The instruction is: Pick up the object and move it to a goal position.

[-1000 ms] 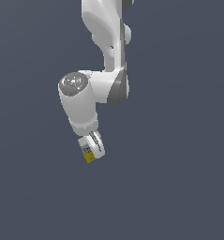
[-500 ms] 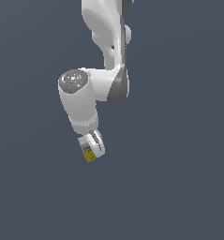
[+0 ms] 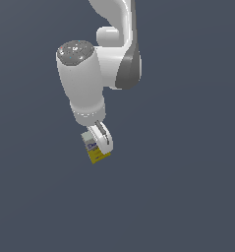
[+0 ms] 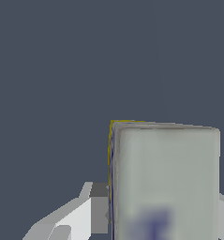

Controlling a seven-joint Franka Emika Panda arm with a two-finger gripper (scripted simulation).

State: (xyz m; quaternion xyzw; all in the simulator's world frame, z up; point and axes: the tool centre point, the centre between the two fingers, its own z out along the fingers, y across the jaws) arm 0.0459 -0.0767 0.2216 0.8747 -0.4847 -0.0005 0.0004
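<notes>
**Between the fingers: carton gripped, carry is what's left**

Closest to the wrist camera, you have the carton (image 4: pixel 164 180) filling the near field: grey-white end face toward the lens, blurred blue lettering low on it, a thin yellow edge showing along one side. One finger (image 4: pixel 92 211) sits flush against its side; the opposite finger is barely visible at the frame edge. So the gripper (image 4: pixel 162 220) is clamped narrow on the box, not open.

Further out, the exterior view confirms it. The gripper (image 3: pixel 98 143) hangs below the wrist with the carton (image 3: pixel 96 150) pinched in it, white part up by the fingers, yellow part sticking out below. Long axis runs roughly in line with the fingers, tilted slightly toward the exterior view's left at the top.

Beyond that, only flat grey background. No goal marker shows in either view, so you can't read goal direction from these frames. My read: pick is done, transport remains. Watch for slip, since only the upper part looks held.
</notes>
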